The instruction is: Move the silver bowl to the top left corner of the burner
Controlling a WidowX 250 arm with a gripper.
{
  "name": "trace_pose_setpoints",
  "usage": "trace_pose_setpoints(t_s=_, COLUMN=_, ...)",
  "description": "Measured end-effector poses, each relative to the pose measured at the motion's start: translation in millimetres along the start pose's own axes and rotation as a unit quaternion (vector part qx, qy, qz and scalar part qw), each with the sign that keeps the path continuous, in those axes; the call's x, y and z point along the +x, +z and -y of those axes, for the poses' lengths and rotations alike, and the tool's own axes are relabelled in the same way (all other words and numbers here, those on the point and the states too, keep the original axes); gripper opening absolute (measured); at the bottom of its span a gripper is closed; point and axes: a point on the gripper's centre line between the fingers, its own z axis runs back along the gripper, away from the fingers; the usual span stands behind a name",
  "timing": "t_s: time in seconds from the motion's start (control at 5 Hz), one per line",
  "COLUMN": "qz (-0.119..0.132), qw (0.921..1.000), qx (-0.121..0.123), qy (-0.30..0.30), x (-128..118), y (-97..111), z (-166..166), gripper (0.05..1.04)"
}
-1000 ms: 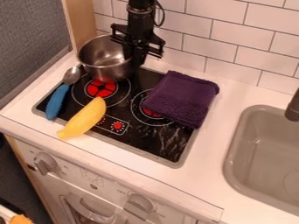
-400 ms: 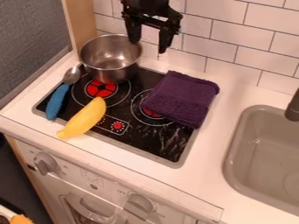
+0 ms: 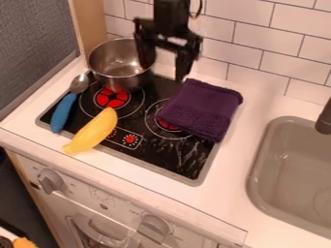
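White bench (image 3: 226, 175), near edge first: it drops off to the oven front. We have a yellow toy banana (image 3: 94, 131) lying over the front-left rim of the black glass burner top (image 3: 169, 156); a blue-handled metal spoon (image 3: 62, 113) runs along the left rim. Most sideways room is the bench strip between the burner top and the grey sink (image 3: 259, 160).

Farther back, a folded purple cloth (image 3: 202, 109) covers part of the right ring, so we'd skip lateral moves low on that side. Shiny silver metal bowl (image 3: 119, 65) is upright at the burner top's back-left corner, wood panel (image 3: 90, 24) close on its left.

Tool (image 3: 165, 72) is released, fingers apart, one overlapping the bowl's right rim; contact unclear. Placement looks done to us. Left: back off, upward, minding the rim and white tiled wall (image 3: 242, 41).
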Motion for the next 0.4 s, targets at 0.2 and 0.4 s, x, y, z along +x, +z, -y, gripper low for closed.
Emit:
trace_pose_setpoints(t_s=0.2, qz=0.001, qw=1.0000, qx=0.002, qy=-0.001, x=0.3, y=0.5, z=-0.5, gripper=1.001)
trace_pose_setpoints(t_s=0.4, qz=0.001, qw=1.0000, qx=0.001, qy=-0.001, x=0.2, y=0.0, z=-0.5, gripper=1.001)
